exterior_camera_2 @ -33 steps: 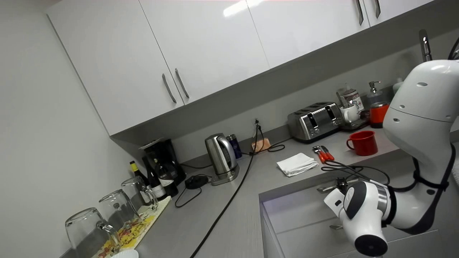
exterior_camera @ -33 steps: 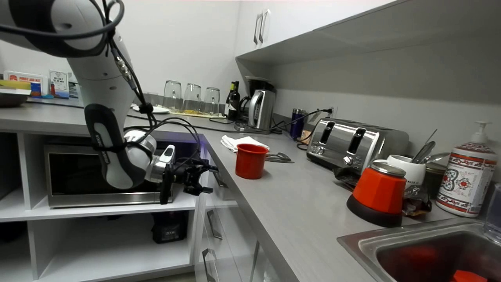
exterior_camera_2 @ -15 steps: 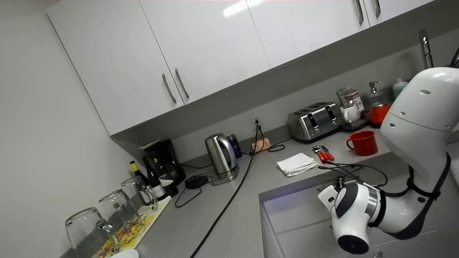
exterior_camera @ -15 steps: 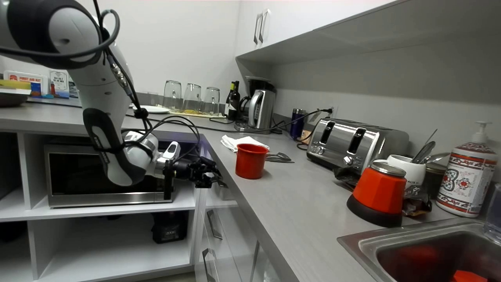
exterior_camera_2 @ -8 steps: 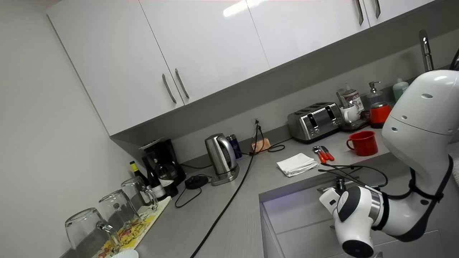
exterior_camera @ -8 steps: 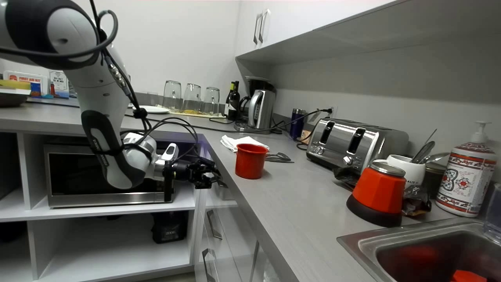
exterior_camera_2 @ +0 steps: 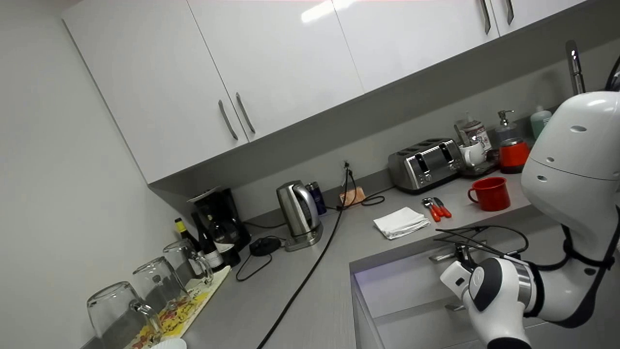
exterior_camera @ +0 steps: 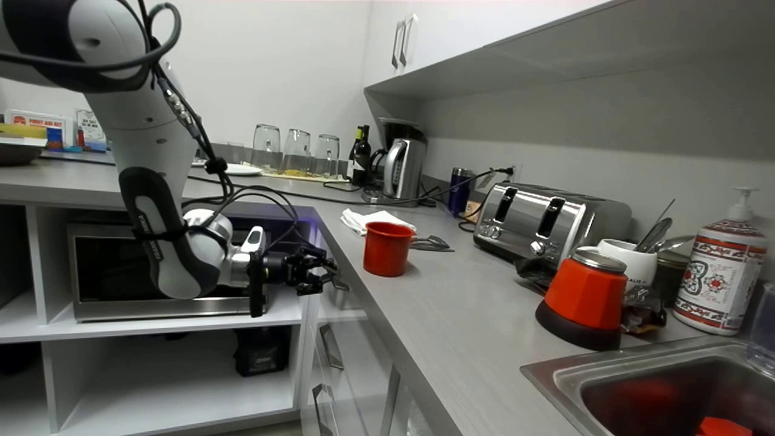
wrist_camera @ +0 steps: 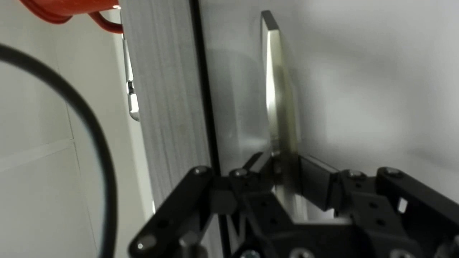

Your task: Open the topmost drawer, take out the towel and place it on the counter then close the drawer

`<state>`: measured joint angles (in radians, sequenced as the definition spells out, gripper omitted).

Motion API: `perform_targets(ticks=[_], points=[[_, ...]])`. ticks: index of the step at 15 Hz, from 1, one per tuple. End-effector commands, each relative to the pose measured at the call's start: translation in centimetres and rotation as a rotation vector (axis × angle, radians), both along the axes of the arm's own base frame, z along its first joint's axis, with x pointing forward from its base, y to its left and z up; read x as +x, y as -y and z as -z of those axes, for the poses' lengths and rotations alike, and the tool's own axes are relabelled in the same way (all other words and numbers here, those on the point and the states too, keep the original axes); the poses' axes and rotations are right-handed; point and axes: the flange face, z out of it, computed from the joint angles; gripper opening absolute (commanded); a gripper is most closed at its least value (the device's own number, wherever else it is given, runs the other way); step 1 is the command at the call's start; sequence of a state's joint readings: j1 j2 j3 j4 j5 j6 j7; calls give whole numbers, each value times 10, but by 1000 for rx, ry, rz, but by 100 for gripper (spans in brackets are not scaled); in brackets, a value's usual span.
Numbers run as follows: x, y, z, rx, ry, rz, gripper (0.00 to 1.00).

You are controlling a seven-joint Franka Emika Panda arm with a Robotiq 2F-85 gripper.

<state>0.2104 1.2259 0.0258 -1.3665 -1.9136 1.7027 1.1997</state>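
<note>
The topmost drawer (wrist_camera: 351,79) shows its plain white front just below the grey counter (wrist_camera: 165,71), a thin dark gap between the two. Its silver bar handle (wrist_camera: 280,96) runs between the black fingertips of my gripper (wrist_camera: 287,172), which press on it from both sides: shut on the handle. In an exterior view the gripper (exterior_camera: 332,274) reaches the cabinet front below the counter edge. The wrist hides most of it in an exterior view, where the drawer front (exterior_camera_2: 402,283) and handle (exterior_camera_2: 441,258) show. The towel is still in the drawer, out of sight.
A red cup (exterior_camera: 387,249) stands close to the counter's edge above the drawer. Beside it lie a folded white cloth (exterior_camera_2: 401,223) and red-handled utensils (exterior_camera_2: 438,208). Lower drawer handles (exterior_camera: 330,346) stick out below. A dark cable (wrist_camera: 96,136) loops beside the gripper.
About two seconds ago the fingers stood spread; they have come together at the handle. Over the last half second the wrist has drawn slightly back from the cabinet. The drawer has barely moved.
</note>
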Motion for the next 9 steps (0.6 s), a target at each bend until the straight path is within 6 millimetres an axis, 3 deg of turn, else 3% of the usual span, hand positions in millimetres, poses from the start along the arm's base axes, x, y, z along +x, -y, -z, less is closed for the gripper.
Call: perform_targets(ticks=[1,9], points=[[-47,-53,1,27,-30,-109,2],[-87,-80,-10,79,-63,-197,2]])
